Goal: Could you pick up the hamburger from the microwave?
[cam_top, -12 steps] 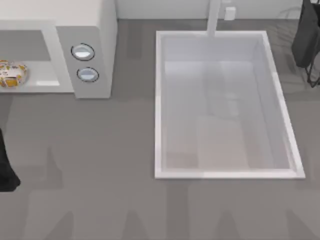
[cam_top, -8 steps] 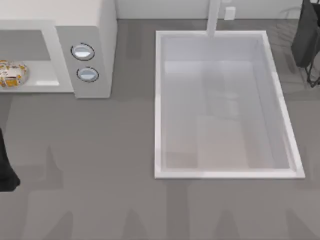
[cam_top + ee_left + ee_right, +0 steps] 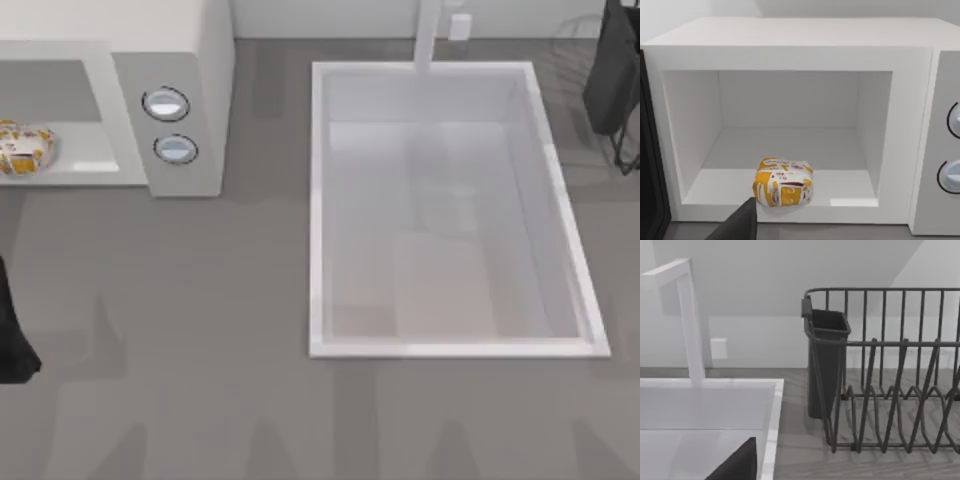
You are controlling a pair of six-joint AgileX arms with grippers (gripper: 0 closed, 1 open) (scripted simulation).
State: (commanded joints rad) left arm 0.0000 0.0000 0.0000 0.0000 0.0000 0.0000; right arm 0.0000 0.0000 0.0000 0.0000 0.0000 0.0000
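From above, we saw the microwave (image 3: 120,110) at the table's far left, door open, with the hamburger (image 3: 25,148) lying on the cavity floor near its front edge. Our left arm (image 3: 12,335) showed as a dark shape at the left edge, nearer than the microwave and well apart from the hamburger. A white sink (image 3: 318,200) filled the middle, and a dark dish rack sat at the far right.

Through the left wrist camera, we faced the cavity; the hamburger (image 3: 783,182) sat just beyond a dark fingertip (image 3: 740,222). We could not tell whether the fingers were apart.

Through the right wrist camera, a dish rack (image 3: 890,370) stood beside the sink (image 3: 771,410).
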